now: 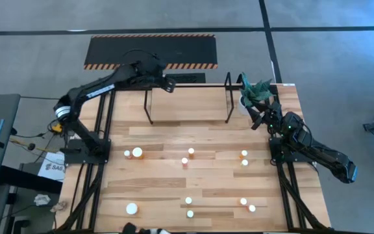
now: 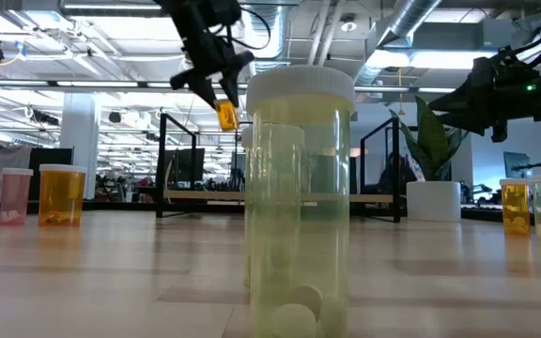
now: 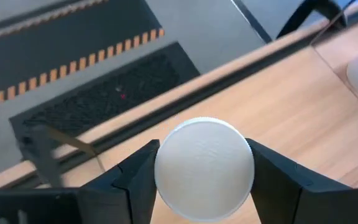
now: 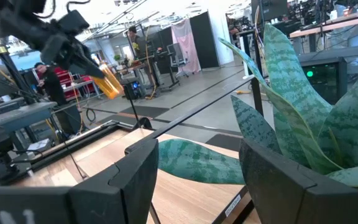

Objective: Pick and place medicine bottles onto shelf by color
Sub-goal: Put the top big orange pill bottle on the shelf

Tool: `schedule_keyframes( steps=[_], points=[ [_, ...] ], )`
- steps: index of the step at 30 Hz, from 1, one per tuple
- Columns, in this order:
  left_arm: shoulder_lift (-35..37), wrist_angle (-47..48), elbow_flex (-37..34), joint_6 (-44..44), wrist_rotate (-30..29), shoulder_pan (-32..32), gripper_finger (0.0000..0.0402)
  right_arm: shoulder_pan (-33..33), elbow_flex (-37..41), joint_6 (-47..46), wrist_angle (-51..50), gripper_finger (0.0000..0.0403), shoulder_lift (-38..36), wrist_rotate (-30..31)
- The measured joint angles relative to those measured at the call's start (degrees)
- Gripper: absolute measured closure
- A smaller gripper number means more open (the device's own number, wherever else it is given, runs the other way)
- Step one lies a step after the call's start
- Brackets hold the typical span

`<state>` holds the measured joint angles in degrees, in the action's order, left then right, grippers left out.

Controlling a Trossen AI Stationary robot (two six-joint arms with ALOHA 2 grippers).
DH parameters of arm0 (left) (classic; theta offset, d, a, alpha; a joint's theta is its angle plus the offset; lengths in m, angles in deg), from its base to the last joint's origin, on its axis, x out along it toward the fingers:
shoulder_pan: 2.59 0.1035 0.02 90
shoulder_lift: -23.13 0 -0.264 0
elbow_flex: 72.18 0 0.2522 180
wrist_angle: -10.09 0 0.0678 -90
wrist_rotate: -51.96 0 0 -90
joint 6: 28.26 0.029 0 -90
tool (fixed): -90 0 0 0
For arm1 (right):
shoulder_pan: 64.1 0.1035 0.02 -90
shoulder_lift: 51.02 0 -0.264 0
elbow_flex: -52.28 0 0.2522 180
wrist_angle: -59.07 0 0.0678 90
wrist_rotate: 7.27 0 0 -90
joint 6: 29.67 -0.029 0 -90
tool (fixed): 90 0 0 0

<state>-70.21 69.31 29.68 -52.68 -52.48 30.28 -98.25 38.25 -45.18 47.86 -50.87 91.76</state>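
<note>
Closest to the low camera stands a pale bottle (image 2: 299, 202). My left pincer (image 3: 202, 180) grips an orange bottle (image 2: 226, 115) above the shelf (image 1: 188, 97), which looks bare. Eleven bottles (image 1: 137, 152) wait on the surface (image 1: 174, 188). My right pincer (image 4: 197, 174) idles wide by the plant (image 1: 257, 91).

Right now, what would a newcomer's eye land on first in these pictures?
Probably the left gripper raised above the shelf at the table's far edge, shut on an orange bottle with a white cap. Next, the pale bottle looming right before the low camera. The right gripper waits open beside the potted plant.
</note>
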Motion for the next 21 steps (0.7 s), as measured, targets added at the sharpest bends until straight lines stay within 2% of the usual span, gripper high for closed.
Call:
schedule_keyframes(
  steps=[5, 21],
  points=[
    [-4.8, -0.4, 0.0, -0.5, 2.0, 0.0, 0.0206, 0.0, 0.0, 0.0, 0.0, 0.0154, 0.0, 0.0],
    [-13.4, -0.2, 0.2, -2.5, -1.1, 1.1, 0.0205, 0.0, 0.0, 0.0, 0.0, 0.0154, 0.0, 0.0]
  ],
)
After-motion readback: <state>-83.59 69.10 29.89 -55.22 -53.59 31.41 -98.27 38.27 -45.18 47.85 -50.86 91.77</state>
